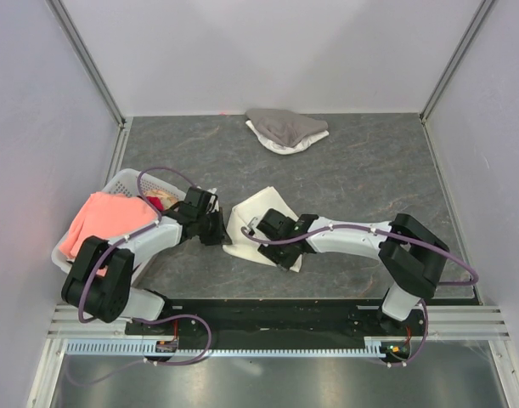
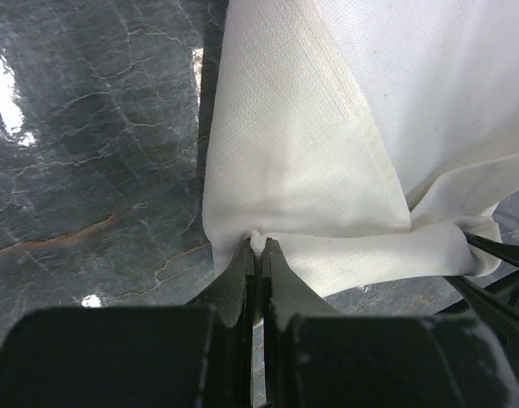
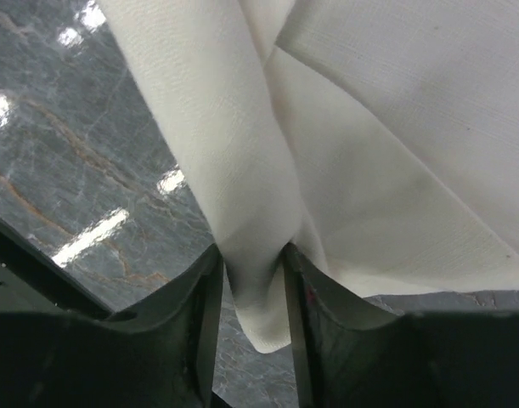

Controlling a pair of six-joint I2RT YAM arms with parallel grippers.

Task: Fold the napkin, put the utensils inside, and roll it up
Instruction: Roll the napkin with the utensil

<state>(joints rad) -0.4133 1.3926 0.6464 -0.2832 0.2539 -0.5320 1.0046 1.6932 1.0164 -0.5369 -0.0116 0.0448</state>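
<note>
The cream-white napkin (image 1: 261,212) lies bunched on the dark table between my two grippers. My left gripper (image 1: 222,231) is shut on the napkin's left edge. In the left wrist view its jaws (image 2: 259,248) pinch a small tuck of napkin (image 2: 327,170), and they are pressed together. My right gripper (image 1: 257,233) is opening around the napkin on the right. In the right wrist view a hanging corner of napkin (image 3: 369,170) runs down between its fingers (image 3: 252,259), and both pads touch the cloth. The utensils are out of view.
A white basket (image 1: 121,182) stands at the left with a salmon-pink cloth (image 1: 96,223) draped over it. A grey-and-white cloth heap (image 1: 284,129) lies at the back of the table. White walls enclose the table on three sides.
</note>
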